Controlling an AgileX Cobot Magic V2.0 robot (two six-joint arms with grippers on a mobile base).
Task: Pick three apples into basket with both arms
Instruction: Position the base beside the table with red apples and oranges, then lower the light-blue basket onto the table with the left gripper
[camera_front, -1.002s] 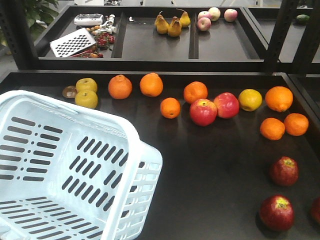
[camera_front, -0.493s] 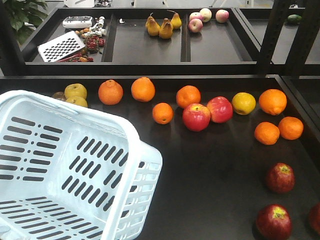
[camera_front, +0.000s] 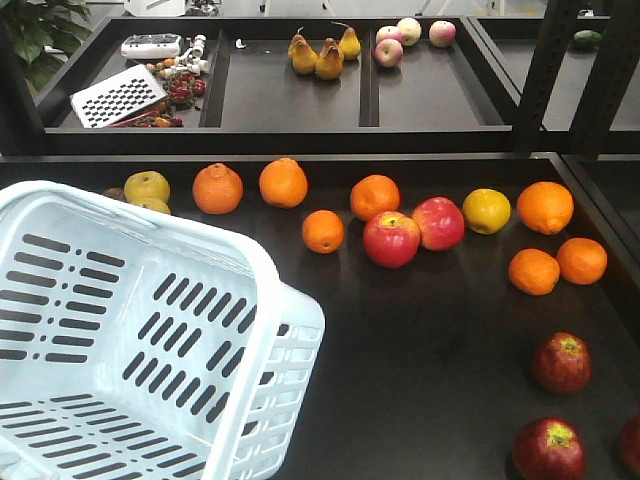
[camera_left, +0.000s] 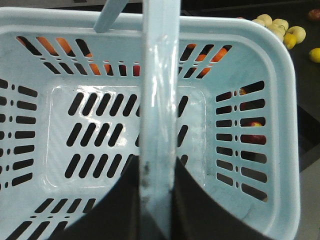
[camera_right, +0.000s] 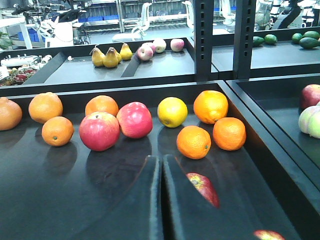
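Front view: on the dark table (camera_front: 430, 340) a bright red apple (camera_front: 392, 238) lies mid-way across, touching a pinker apple (camera_front: 439, 222) on its right. A small orange (camera_front: 324, 231) sits just left of it. The basket (camera_front: 268, 300) is nearer the camera and left of the bright red apple, tilted, with its mouth turned up toward the lens. The dark apples are nearer and right of the bright red apple, well apart from the basket. One dark apple (camera_front: 561, 362) rests on the table, a second (camera_front: 549, 450) lies nearer still, and a third (camera_front: 632, 445) is cut by the frame edge.

Left wrist view: the left hand (camera_left: 156, 162) is clamped on the basket's handle (camera_left: 159, 90), which runs straight up between its dark fingers (camera_left: 110, 215). Behind the handle lies the slotted floor of the basket (camera_left: 280, 100). Orange and red show through the slots, but I cannot tell whether the bright red apple is among them.

Right wrist view: the right hand (camera_right: 161, 159) has its fingers (camera_right: 135, 210) drawn together to a thin slit, with nothing between them. The bright red apple (camera_right: 99, 131) lies beyond, to the left. One dark apple (camera_right: 202, 189) is nearer and right of it, partly hidden by a finger. Another (camera_right: 267, 234) sits at the bottom edge.
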